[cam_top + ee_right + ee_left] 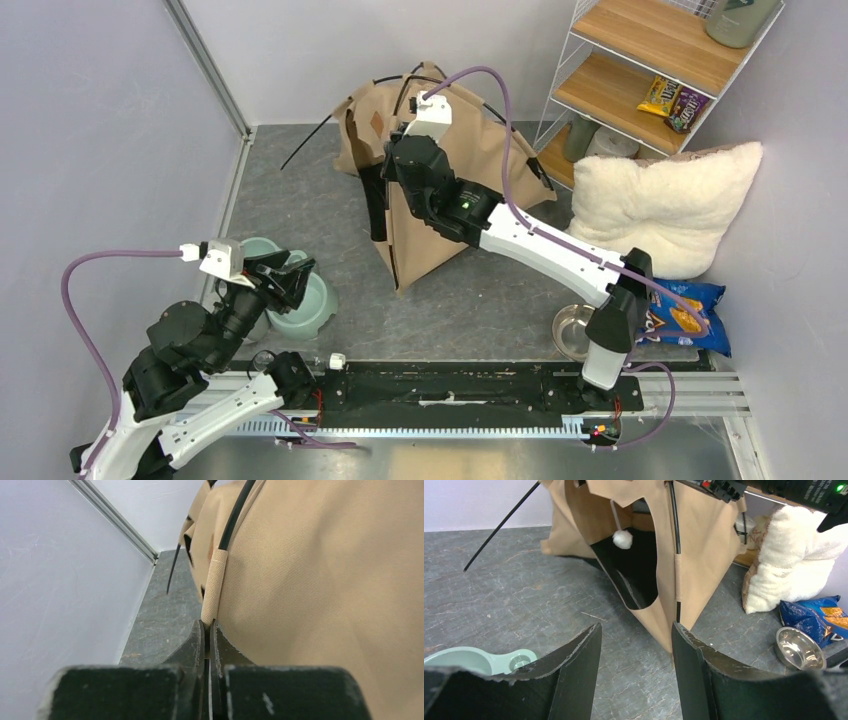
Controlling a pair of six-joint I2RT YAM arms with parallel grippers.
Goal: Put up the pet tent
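Tan fabric pet tent (pixel 440 200), far floor edge: right fingers (pixel 207 640) pinch its pole sleeve (pixel 215 587); left fingers (pixel 681 645) wide, empty. Risk: tugging topples tent.

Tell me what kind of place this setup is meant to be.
Most likely a mock pet corner staged in a robot test cell. A tan pet tent stands on a grey slate-look floor, with a pale green feeding bowl, a steel bowl and a fluffy white pillow nearby, all enclosed by plain walls.
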